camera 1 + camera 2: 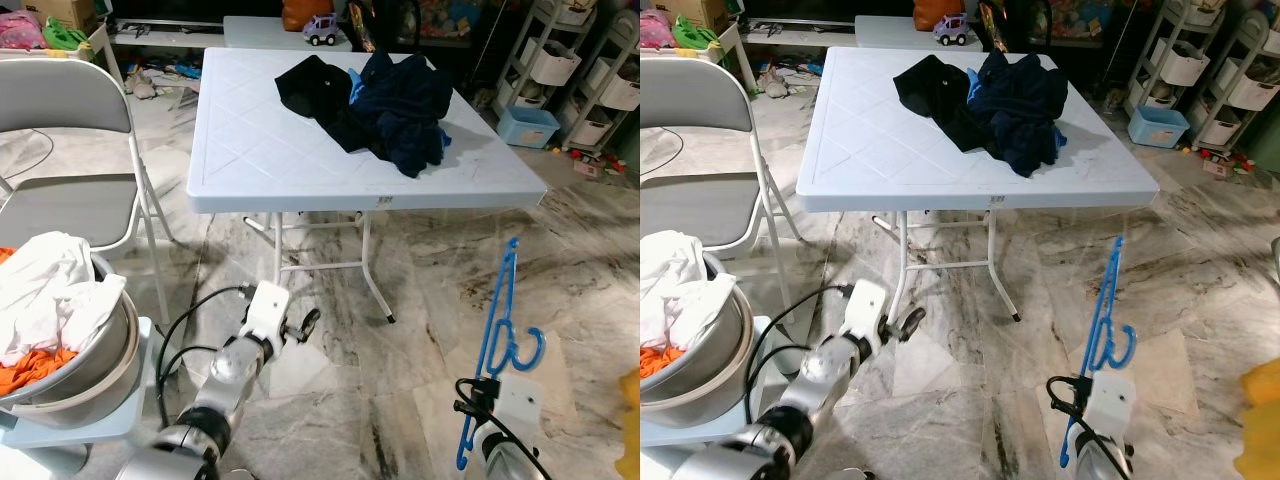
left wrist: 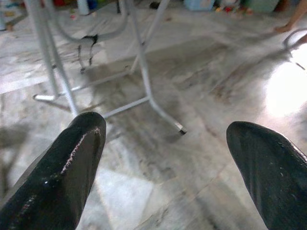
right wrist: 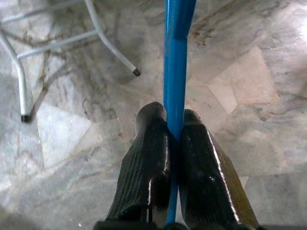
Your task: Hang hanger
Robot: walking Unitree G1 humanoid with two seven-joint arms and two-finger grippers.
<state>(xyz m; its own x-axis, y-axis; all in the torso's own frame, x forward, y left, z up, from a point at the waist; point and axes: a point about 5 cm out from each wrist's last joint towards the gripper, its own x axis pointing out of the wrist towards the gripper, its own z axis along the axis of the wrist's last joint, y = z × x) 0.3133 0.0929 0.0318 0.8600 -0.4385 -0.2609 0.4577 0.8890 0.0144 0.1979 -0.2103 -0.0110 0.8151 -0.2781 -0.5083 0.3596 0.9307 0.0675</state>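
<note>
1. The right claw [image 3: 173,139] is gripping the blue hanger [image 1: 497,340] tight between its two black fingers; the bar is running straight up out of the pinch, with the hook curling just above and to the right of the claw.
2. The left claw [image 2: 165,158] is hanging released, fingers spread wide with nothing between them, low over the marble floor [image 1: 420,300].
3. I judge the robot is carrying the hanger toward a hanging place, and no rail is showing ahead of either claw.
4. To do this well, the right claw should be keeping the pinch firm so the thin bar is not twisting, and keeping the hook turned outward and free.
5. It should be steering clear of the table legs [image 3: 110,48] ahead and to the left of the right claw.
6. Counting: one hanger, one white table [image 1: 250,130], one heap of dark clothes [image 1: 385,105] lying on it, one grey folding chair [image 1: 70,150], one basin of laundry [image 1: 90,360] beside the left claw.
</note>
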